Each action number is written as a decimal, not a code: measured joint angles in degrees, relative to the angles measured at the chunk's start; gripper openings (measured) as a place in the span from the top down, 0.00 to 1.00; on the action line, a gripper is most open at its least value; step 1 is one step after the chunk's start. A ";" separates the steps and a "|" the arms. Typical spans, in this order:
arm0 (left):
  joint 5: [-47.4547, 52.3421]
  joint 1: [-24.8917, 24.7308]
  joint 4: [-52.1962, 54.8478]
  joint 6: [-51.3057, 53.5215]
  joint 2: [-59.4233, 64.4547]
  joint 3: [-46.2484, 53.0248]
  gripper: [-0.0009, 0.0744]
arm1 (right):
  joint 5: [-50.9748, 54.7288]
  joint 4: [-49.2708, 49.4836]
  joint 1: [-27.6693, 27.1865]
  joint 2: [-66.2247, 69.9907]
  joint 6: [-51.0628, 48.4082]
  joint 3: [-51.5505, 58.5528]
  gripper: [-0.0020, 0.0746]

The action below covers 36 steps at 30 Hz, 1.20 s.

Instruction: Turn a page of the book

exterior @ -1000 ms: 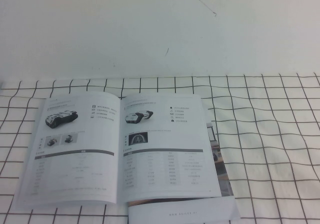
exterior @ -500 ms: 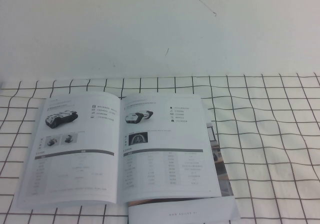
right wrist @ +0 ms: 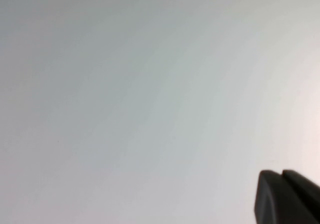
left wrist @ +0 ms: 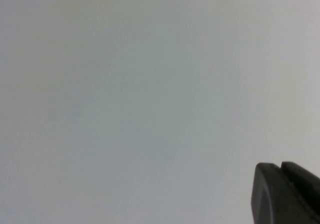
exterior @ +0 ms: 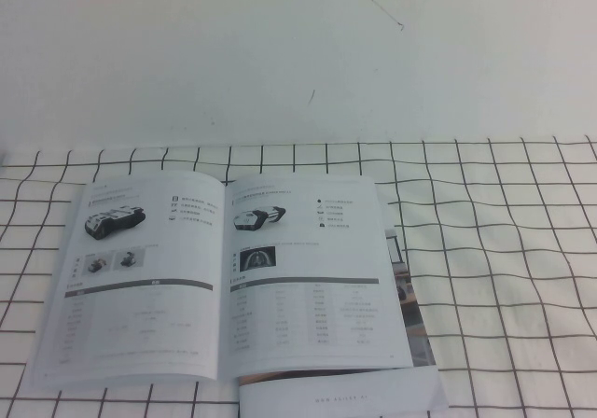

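The book (exterior: 224, 283) lies open and flat on the checked cloth, left of the middle in the high view. Its right-hand page (exterior: 312, 278) shows a dark device photo, small pictures and a grey-headed table. The left-hand page (exterior: 140, 283) has a similar layout. Neither arm shows in the high view. My left gripper (left wrist: 281, 170) shows only in the left wrist view as two dark fingertips pressed together, empty, facing a blank pale surface. My right gripper (right wrist: 282, 176) looks the same in the right wrist view, shut and empty.
A white cloth with a black grid (exterior: 504, 250) covers the table. A plain white sheet (exterior: 340, 397) sticks out under the book's front edge, with a brownish photo strip (exterior: 403, 283) along the book's right side. A white wall (exterior: 280, 54) stands behind.
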 joint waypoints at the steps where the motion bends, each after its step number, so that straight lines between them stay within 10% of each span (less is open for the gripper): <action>1: 4.53 0.00 0.00 -0.12 0.00 -2.78 0.99 | 3.21 0.00 0.00 0.00 0.00 -2.42 0.98; 10: 42.06 0.00 0.00 -0.95 7.70 -23.30 0.99 | 36.77 0.37 0.00 3.57 0.00 -23.87 0.98; 19: 46.02 0.00 -10.64 0.25 24.15 -25.06 0.99 | 65.55 7.64 0.00 22.54 -1.37 -32.66 0.98; 36: 57.44 0.00 -58.38 49.62 67.35 -35.74 0.99 | 72.35 37.49 0.00 55.82 -35.63 -32.99 0.98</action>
